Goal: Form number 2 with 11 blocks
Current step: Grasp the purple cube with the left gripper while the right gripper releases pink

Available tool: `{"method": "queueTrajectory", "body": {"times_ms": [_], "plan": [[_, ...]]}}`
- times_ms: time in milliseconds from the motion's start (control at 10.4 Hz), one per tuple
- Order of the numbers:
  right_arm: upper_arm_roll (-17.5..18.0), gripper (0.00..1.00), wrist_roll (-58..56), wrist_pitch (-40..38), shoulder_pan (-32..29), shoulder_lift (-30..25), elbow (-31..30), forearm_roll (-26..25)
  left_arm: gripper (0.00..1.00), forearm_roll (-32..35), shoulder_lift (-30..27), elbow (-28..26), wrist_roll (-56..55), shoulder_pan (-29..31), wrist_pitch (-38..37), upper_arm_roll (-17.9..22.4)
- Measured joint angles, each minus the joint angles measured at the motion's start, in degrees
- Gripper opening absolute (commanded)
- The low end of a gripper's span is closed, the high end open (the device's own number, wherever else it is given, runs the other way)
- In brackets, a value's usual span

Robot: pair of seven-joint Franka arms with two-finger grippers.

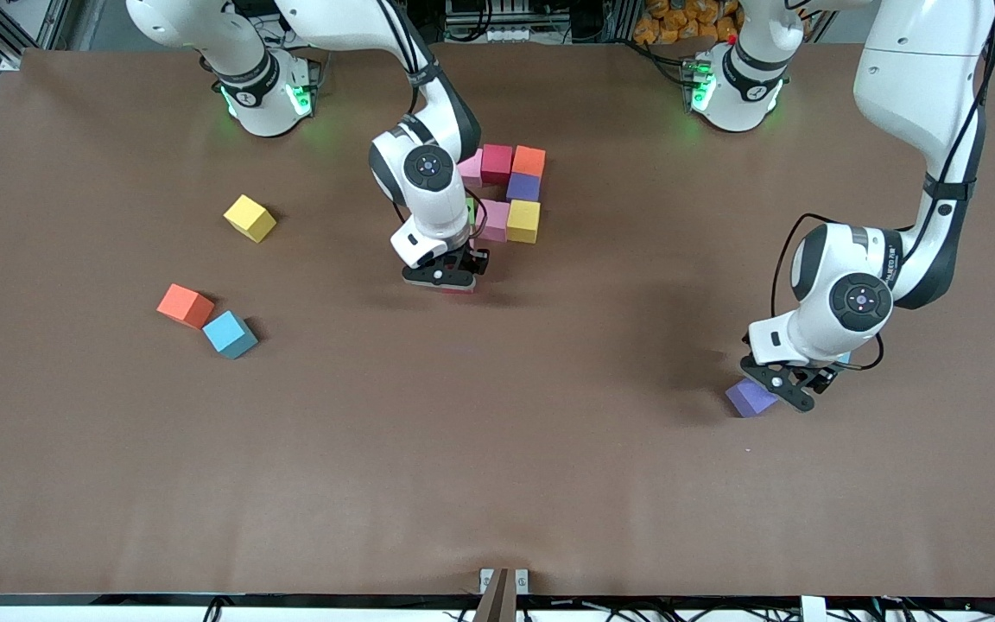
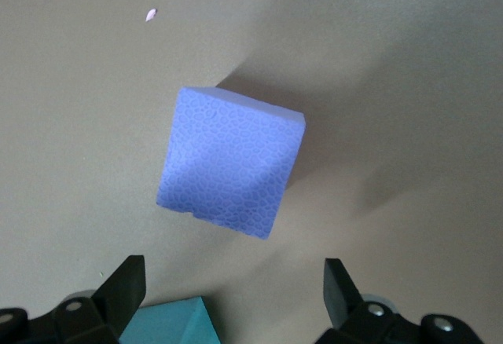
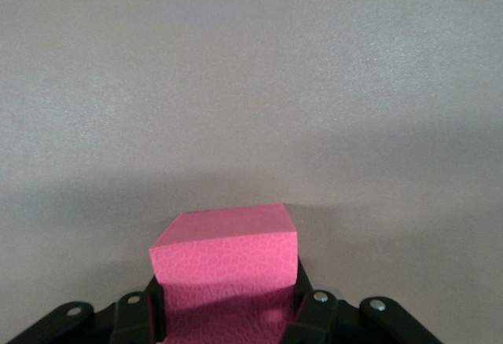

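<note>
A partial number 2 lies mid-table: pink, red and orange blocks in a row, then purple, yellow, pink and a green sliver. My right gripper hangs low over bare table beside that cluster, shut on a pink block. Toward the left arm's end, my left gripper is open just above a loose purple block. A teal block lies beside it, partly hidden.
Three loose blocks lie toward the right arm's end: yellow, orange-red and teal, the last two touching. The brown table runs wide and bare toward the front camera.
</note>
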Motion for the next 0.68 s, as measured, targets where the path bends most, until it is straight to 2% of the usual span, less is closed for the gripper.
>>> {"method": "queueTrajectory", "body": {"times_ms": [193,676], "plan": [[0.03,0.3,0.62,-0.01,0.0,0.0,0.0,0.0,1.0,-0.27,0.08,0.57,2.8,-0.03,0.03,-0.03],[0.08,0.29,0.75,-0.15,0.0,-0.06,-0.04,0.0,1.0,-5.7,2.35,2.51,9.85,-0.02,0.74,-0.03]]}}
